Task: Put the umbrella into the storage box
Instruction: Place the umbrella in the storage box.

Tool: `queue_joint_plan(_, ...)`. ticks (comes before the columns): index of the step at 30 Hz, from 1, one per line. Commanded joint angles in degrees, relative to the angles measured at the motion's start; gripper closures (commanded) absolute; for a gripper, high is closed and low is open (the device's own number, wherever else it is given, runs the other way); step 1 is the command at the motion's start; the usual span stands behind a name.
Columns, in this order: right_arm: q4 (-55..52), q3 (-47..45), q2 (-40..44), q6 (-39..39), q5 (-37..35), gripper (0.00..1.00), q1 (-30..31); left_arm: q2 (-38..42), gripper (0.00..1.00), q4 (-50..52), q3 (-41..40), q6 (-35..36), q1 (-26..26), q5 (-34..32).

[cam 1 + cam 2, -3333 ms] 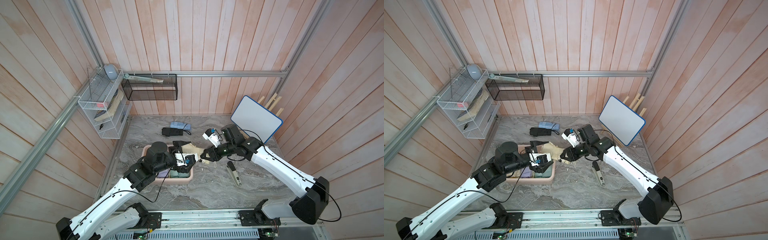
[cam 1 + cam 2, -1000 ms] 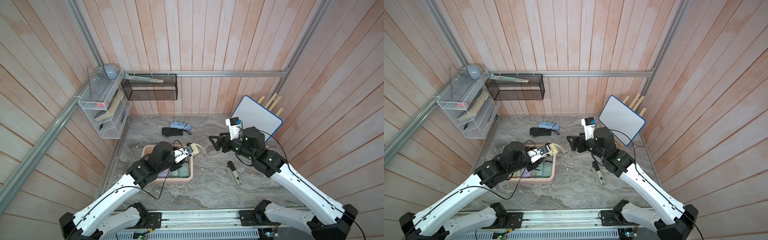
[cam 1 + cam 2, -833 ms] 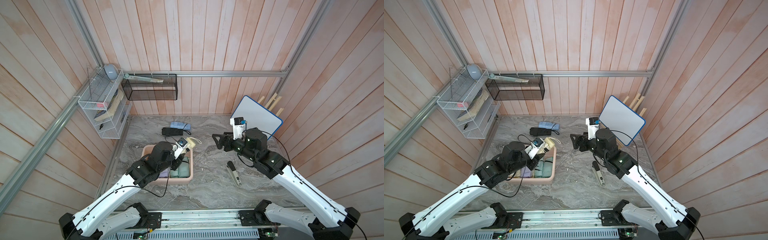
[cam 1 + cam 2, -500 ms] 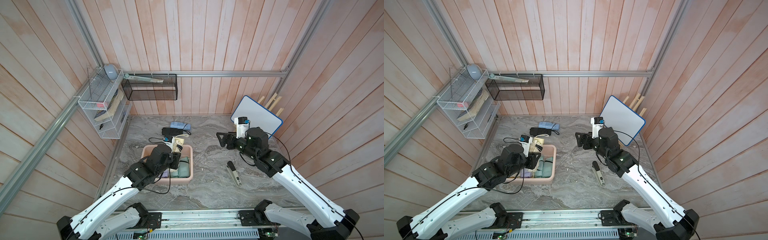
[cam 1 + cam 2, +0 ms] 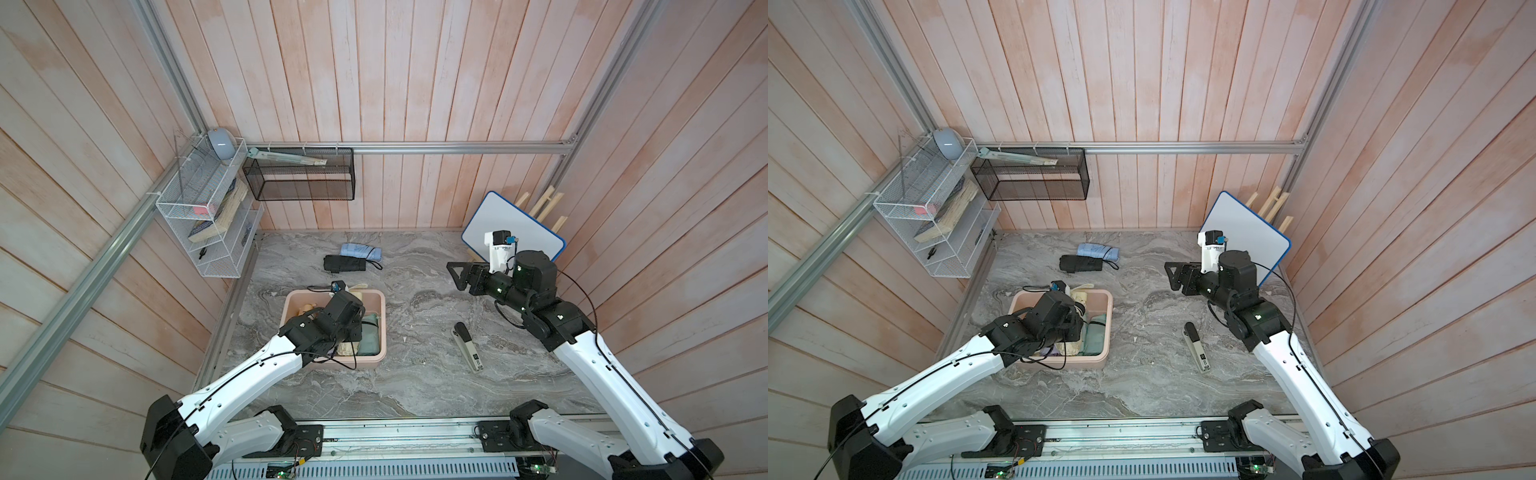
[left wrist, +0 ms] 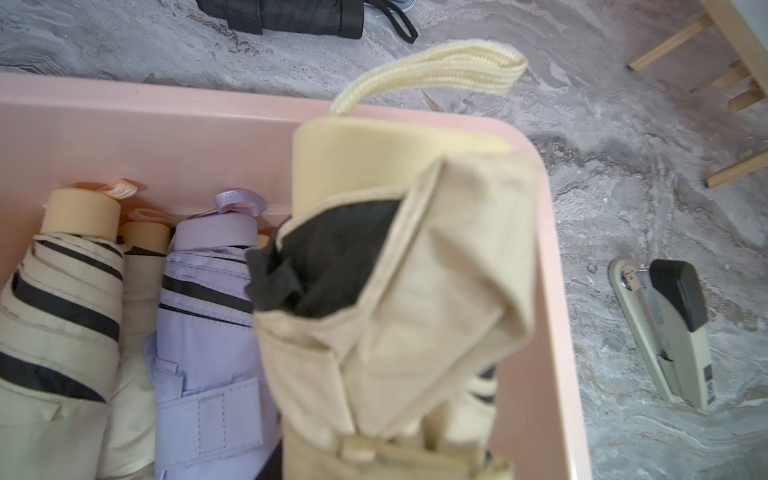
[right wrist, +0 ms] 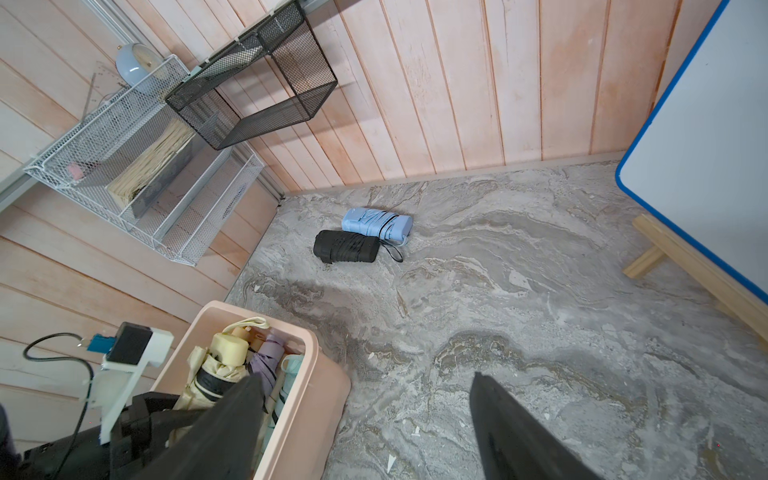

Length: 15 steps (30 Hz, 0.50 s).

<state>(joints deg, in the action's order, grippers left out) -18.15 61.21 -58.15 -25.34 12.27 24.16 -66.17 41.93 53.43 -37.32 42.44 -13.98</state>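
While the left tool (image 5: 348,318) grips the cream umbrella (image 6: 415,291) around its folded canopy, that umbrella stands tilted in the storage box (image 5: 365,362), its handle end above the rim and its strap reaching past the far wall. It is judged to be partly inserted but not yet released or laid flat. Beside it in the box lie a cream striped umbrella (image 6: 62,299), a lilac umbrella (image 6: 203,324) and, in a top view, a green umbrella (image 5: 370,336), so several placements appear complete. The right tool (image 5: 1170,276) hovers above the table (image 5: 415,374) with its jaws wide apart and nothing between them, well apart from the box. Two folded umbrellas lie on the table outside the box, touching each other near the back wall: a black umbrella (image 5: 344,263) and a light blue umbrella (image 5: 359,251). If every umbrella is meant, these two are left. A stapler (image 5: 467,347) lies apart and takes no part.
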Motion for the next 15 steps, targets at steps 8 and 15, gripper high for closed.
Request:
queue_joint_plan(8, -2.94, 0.49, 2.04, 1.65, 3.28, 0.17, -1.19, -5.78, 0.74, -6.50, -2.86, -1.01, 0.03, -2.47)
queue_joint_plan(15, -3.28, 0.91, 2.30, 2.14, 3.80, 0.17, -1.57, -9.49, 0.64, -10.69, -5.43, -1.27, -1.36, -2.22)
